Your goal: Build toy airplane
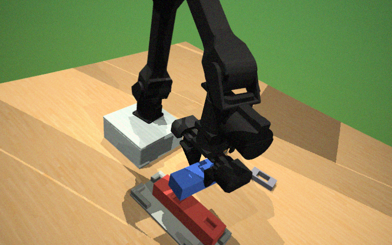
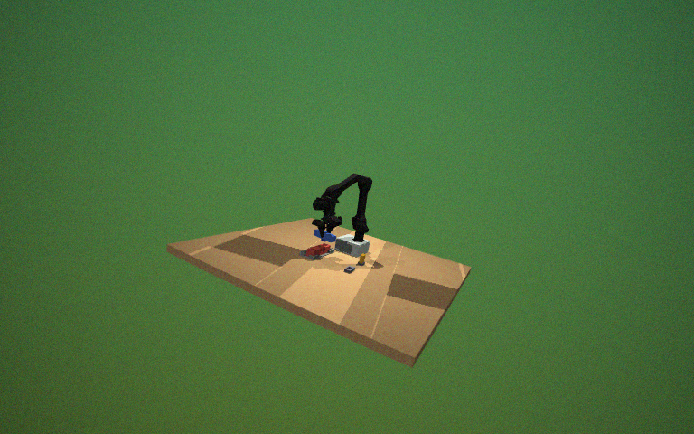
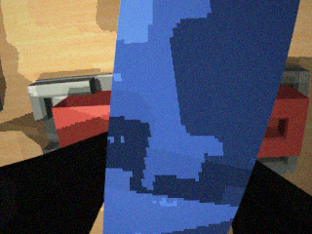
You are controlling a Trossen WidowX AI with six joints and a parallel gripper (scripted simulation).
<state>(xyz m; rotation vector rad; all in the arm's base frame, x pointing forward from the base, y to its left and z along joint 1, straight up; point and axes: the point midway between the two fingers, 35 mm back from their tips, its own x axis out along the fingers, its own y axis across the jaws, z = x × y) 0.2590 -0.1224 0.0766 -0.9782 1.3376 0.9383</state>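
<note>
The red fuselage (image 1: 192,212) (image 2: 318,250) (image 3: 80,122) lies lengthwise in the grey cradle (image 1: 162,221) (image 3: 63,88) and looks flat. Its tail socket shows empty in the top view; the wing partly covers the other socket. My gripper (image 1: 202,169) (image 2: 325,233) (image 3: 175,150) is shut on the blue wing (image 1: 186,183) (image 2: 324,234) (image 3: 156,97). The wing hangs above the fuselage and runs across it, with a gap visible in the exterior view. Its tab is hidden. The orange tail fin (image 2: 361,258) stands upright away from the cradle and is mostly hidden behind the gripper in the top view.
A grey slotted holder (image 1: 271,185) (image 2: 349,268) lies on the wooden table (image 1: 72,173) (image 2: 327,301), beyond the gripper in the top view. The arm's pale base block (image 1: 121,136) (image 2: 352,246) stands close to one end of the cradle.
</note>
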